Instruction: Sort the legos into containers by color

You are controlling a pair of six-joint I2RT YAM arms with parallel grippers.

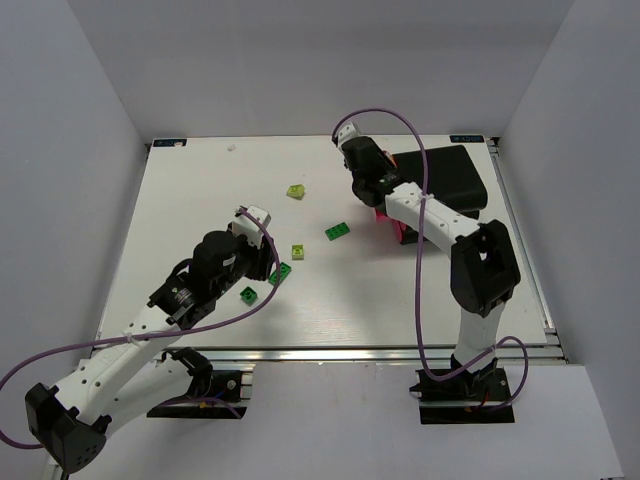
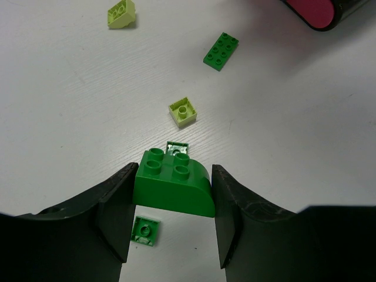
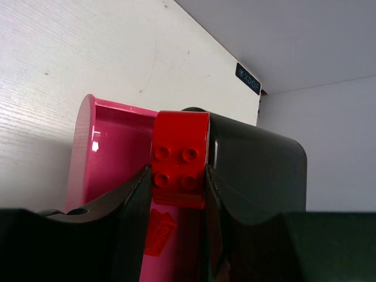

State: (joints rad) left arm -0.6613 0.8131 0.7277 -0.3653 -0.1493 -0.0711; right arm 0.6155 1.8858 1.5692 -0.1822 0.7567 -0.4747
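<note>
My left gripper (image 2: pixel 173 171) is shut on a dark green lego with a curved top (image 2: pixel 173 183). Two small green pieces (image 2: pixel 145 229) (image 2: pixel 177 147) lie on the table under and just beyond it. Further out lie a lime lego (image 2: pixel 183 111), a green flat lego (image 2: pixel 221 51) and another lime lego (image 2: pixel 121 14). My right gripper (image 3: pixel 178 170) is shut on a red lego (image 3: pixel 179 155) above the open pink drawer (image 3: pixel 111 147) of the black containers (image 1: pixel 450 175). A red lego (image 3: pixel 160 232) lies inside that drawer.
The containers stand at the back right, with the right arm (image 1: pixel 440 225) reaching across their front. White walls (image 1: pixel 90 150) close in the table on three sides. A metal rail (image 1: pixel 330 354) runs along the near edge.
</note>
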